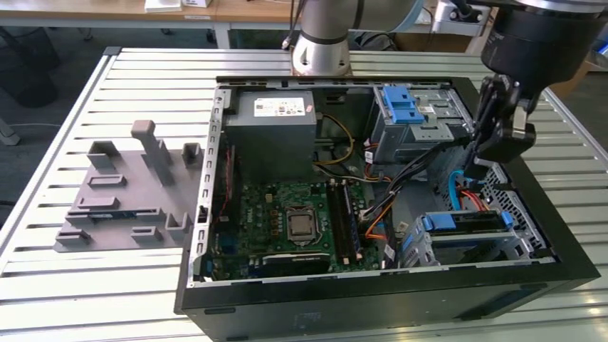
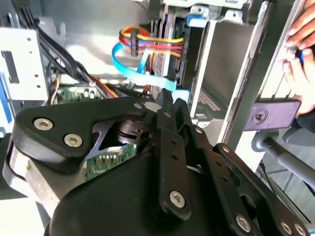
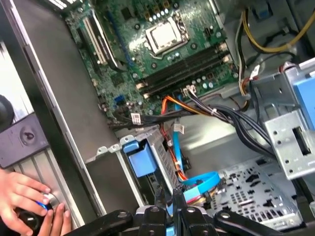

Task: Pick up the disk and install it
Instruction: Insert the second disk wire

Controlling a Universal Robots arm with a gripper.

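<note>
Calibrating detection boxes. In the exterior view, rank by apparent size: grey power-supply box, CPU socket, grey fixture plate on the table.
Largest to smallest, as they look in the exterior view:
1. grey fixture plate
2. grey power-supply box
3. CPU socket
Plate and supply are fairly close; the plate's footprint looks wider. The socket is clearly smallest.

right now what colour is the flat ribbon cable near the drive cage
Light blue; the flat ribbon cable shows best in the first wrist view.

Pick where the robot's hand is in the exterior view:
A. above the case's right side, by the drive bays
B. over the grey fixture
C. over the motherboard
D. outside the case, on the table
A: the hand hangs inside the case on the exterior view's right, above the drive bay.
</note>
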